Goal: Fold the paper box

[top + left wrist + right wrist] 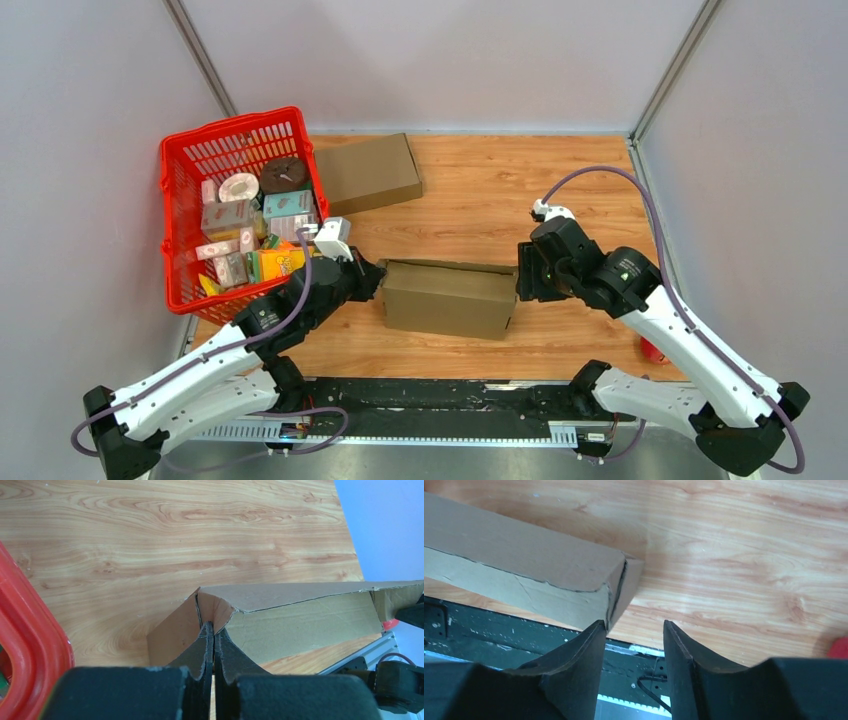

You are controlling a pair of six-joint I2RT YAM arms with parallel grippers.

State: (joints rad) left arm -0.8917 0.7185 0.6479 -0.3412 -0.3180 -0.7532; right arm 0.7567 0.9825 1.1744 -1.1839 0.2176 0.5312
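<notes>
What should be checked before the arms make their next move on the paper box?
1. Left gripper shut at the left end of the paper box: ok.
2. Flap pinched between its fingers: ok.
3. Right gripper open, nothing between the jaws: ok.
4. Box's right end inside the right jaws: not ok, it lies ahead of the fingertips.
5. Right end flap flush: not ok, a seam gapes.
6. Red basket apart from the box: ok.
</notes>
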